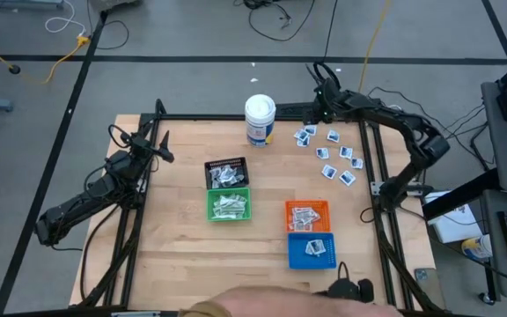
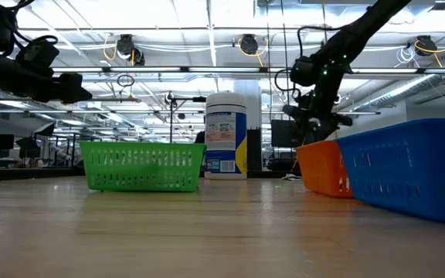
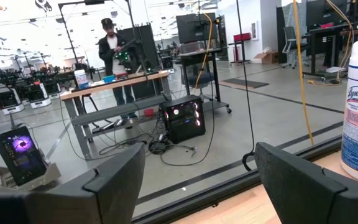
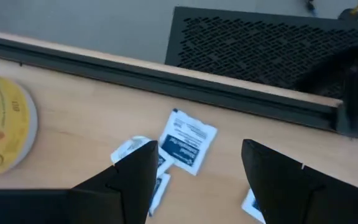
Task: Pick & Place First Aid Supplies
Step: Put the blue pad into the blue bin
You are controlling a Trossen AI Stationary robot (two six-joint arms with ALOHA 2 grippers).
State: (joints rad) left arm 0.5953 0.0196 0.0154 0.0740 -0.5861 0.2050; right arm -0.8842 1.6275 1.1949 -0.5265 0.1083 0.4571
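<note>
- Left gripper [image 1: 165, 146]: well left of the wipes canister [image 1: 260, 120], raised off the table, fingers spread wide, nothing between them.
- Black basket [image 1: 225, 172] and green basket [image 1: 229, 204]: on the near side of the canister, both holding packets.
- Orange basket [image 1: 307, 216] and blue basket [image 1: 312, 250]: nearer still, to the right, packets inside.
- Right gripper [image 1: 318, 113]: just right of the canister, fingers apart and empty above the loose packets [image 1: 331, 151].
- One white square packet [image 4: 188, 140] lies flat, corners turned diagonal to the table's edge.
</note>
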